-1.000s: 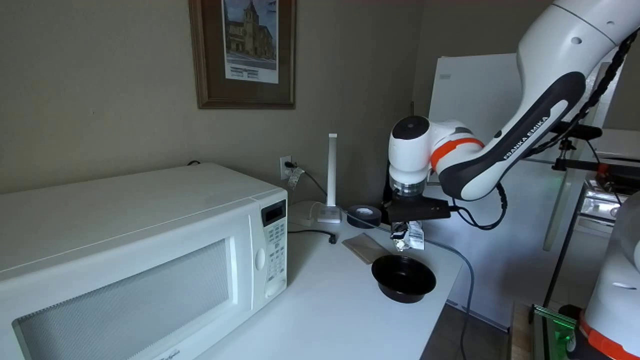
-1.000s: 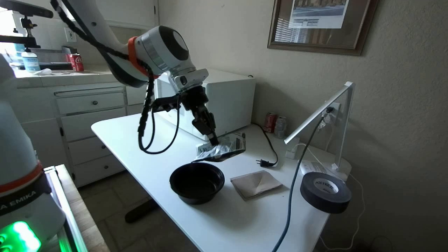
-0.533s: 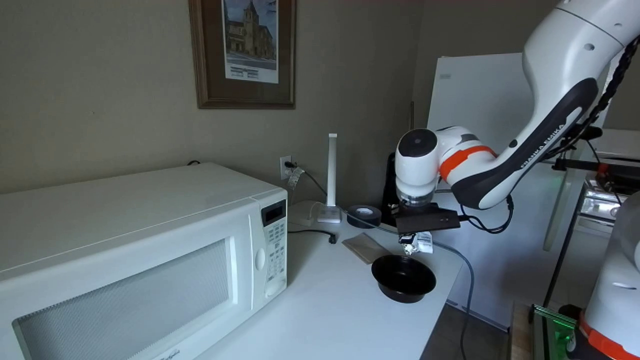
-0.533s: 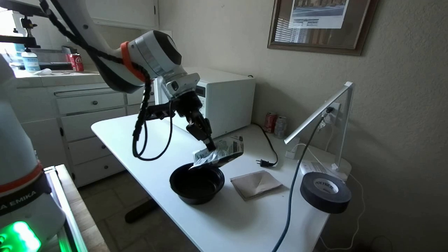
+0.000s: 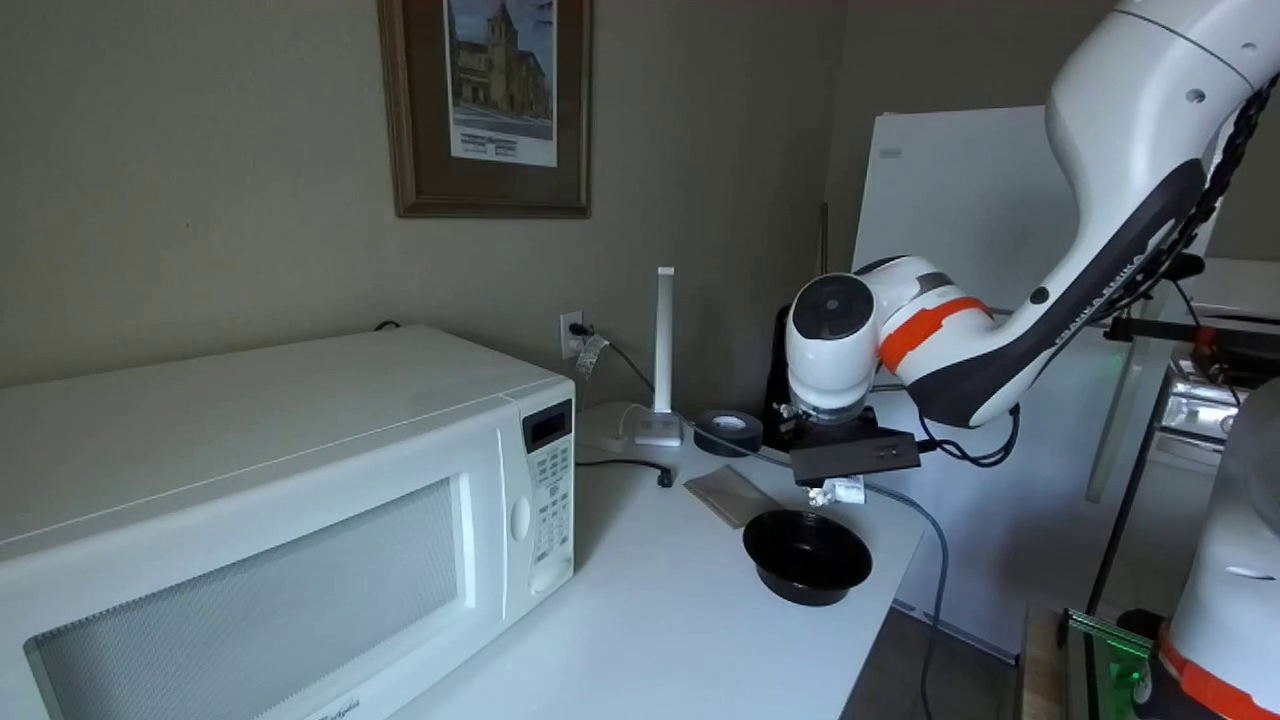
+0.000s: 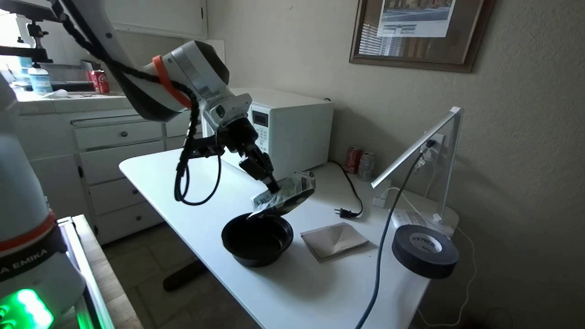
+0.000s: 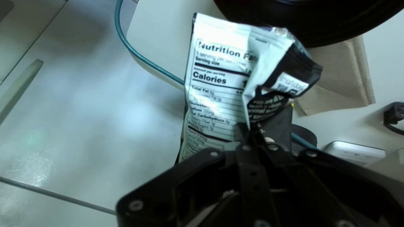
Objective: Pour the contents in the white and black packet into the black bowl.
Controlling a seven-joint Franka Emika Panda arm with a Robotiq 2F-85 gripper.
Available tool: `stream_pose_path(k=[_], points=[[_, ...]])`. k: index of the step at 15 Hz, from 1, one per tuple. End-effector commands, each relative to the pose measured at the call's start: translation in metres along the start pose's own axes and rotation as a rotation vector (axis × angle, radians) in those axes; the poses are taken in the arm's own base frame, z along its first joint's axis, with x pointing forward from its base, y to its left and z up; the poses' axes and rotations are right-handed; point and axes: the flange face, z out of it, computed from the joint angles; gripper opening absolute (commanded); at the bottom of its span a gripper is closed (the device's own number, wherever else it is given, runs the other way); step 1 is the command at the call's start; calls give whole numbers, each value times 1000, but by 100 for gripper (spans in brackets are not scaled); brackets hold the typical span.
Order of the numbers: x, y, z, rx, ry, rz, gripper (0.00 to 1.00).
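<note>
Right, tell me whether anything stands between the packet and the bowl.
Nothing visible does. The gripper holds the packet tilted, its lower end near the bowl; the brown paper lies beside the bowl, not between.

Both exterior views look dim. In an exterior view, strong white light (image 6: 7, 34) comes from the left edge, a green light (image 6: 33, 308) glows bright, and soft shadows (image 6: 307, 278) lie on the table (image 6: 315, 307). In the wrist view, glare hides some words on the packet (image 7: 217, 91), and the claw (image 7: 250, 130) is dark and fuzzy.
</note>
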Motion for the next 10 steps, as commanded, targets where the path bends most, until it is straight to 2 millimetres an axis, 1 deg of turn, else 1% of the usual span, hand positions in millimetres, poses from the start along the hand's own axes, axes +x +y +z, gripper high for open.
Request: stream_pose_path(k=[1, 2, 5, 7, 8, 9, 10], points=[[-11, -12, -11, 25, 89, -6, 0], [-12, -15, -16, 42, 131, -11, 0], [-24, -22, -21, 41, 135, -34, 0], [-26, -23, -21, 27, 152, -45, 0], [-29, -21, -17, 3, 120, -60, 0], [-27, -20, -17, -12, 150, -55, 0], [-32, -20, -13, -22, 85, -92, 0]])
